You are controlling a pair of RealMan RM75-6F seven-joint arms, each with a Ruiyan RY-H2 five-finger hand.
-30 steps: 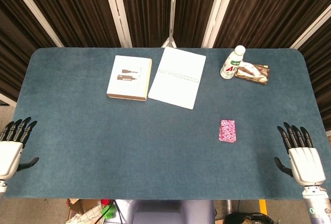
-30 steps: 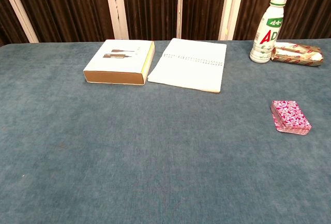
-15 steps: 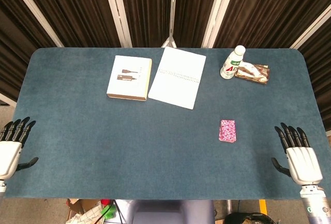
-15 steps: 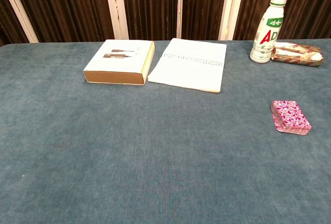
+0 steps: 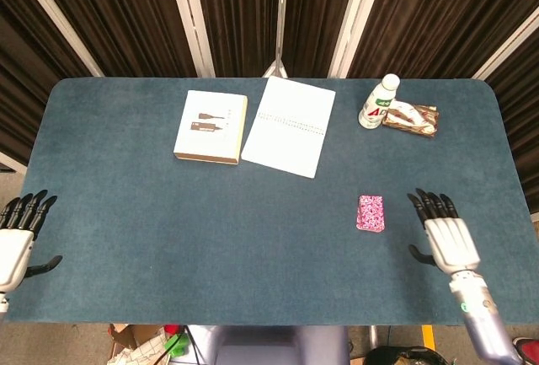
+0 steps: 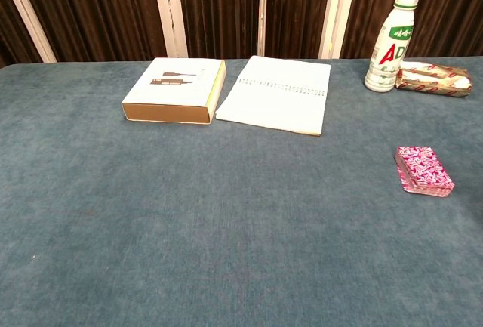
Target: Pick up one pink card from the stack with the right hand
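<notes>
Cards [image 5: 370, 212] lie long axis pointing away; right hand [image 5: 446, 240] spread empty beside them; bottle [image 5: 379, 102] far behind.

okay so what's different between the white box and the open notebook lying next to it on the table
The white box is thick, with a tall brown side wall; the notebook lies thin and nearly flat. The box's top carries a small dark printed picture, while the notebook's page is blank white with a row of binding holes across its middle. The box sits left of the notebook. Both are white, rectangular and rest at the far side of the table.
</notes>
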